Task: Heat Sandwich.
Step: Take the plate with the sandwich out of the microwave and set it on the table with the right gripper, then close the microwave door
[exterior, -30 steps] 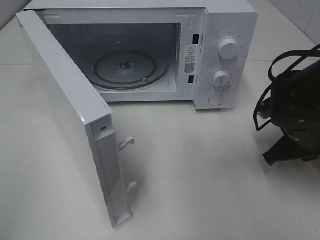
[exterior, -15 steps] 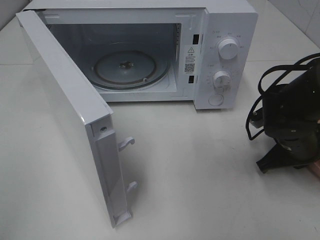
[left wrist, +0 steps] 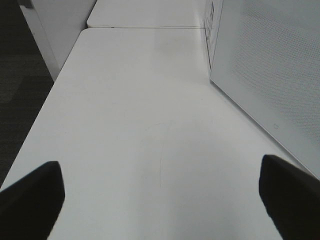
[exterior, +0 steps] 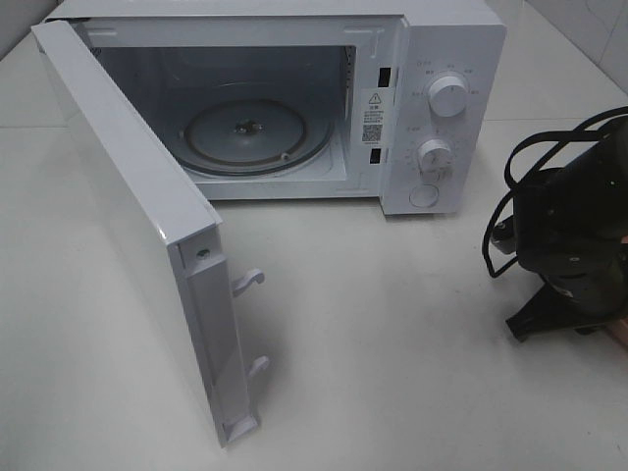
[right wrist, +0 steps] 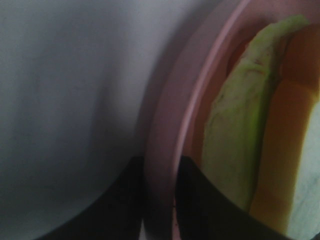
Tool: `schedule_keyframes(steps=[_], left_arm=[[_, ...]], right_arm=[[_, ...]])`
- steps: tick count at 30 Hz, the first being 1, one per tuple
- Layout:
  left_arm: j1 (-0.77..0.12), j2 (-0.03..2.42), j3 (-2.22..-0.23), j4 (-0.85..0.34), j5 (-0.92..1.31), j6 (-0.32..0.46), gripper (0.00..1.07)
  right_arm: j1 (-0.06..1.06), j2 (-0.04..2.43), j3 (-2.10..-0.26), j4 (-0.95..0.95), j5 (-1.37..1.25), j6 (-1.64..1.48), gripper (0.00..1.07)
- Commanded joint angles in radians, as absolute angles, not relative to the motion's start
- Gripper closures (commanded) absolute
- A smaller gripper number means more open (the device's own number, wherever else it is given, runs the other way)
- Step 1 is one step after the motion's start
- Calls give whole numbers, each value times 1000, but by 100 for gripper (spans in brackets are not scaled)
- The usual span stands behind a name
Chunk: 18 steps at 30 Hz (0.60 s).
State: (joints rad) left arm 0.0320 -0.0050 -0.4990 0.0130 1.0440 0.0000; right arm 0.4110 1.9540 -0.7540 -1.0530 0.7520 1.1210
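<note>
**A:** What is nearest, and where is the sandwich?

**B:** In the right wrist view, the right gripper point(right wrist: 159, 200) has its two dark fingers either side of the rim of a pink plate point(right wrist: 167, 150), one inside and one outside. Whether they pinch the rim or stand just off it, I cannot tell. The sandwich point(right wrist: 235, 145) lies on that plate, just beyond the fingers, its long edge running away from the gripper.

**A:** And from above?

**B:** The high camera shows the right arm point(exterior: 574, 245) at the right edge of the counter point(exterior: 392, 343), and only a sliver of the plate by the gripper; the sandwich is out of frame. Farther back, to the left, the microwave point(exterior: 432, 108) stands with its door point(exterior: 137, 245) swung wide and its glass turntable point(exterior: 257, 134) bare.

**A:** The other arm?

**B:** The left gripper point(left wrist: 160, 200) is spread open over bare counter beside the door. The right arm is nearer the sandwich.
</note>
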Motion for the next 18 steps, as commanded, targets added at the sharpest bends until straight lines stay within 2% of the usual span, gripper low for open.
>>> schedule_keyframes(steps=[1, 4, 5, 9, 18], left_arm=[[34, -30, -496, 14, 1035, 0, 7], [34, -30, -496, 14, 1035, 0, 7], [34, -30, -496, 14, 1035, 0, 7], [34, -30, -496, 14, 1035, 0, 7], [34, -30, -496, 14, 1035, 0, 7]], right_arm=[[406, 1939, -750, -1018, 774, 1073, 63], [406, 1919, -750, -988, 774, 1041, 57], [406, 1886, -750, -954, 774, 1000, 51], [406, 1800, -750, -890, 776, 923, 45], [406, 1561, -750, -763, 778, 751, 42]])
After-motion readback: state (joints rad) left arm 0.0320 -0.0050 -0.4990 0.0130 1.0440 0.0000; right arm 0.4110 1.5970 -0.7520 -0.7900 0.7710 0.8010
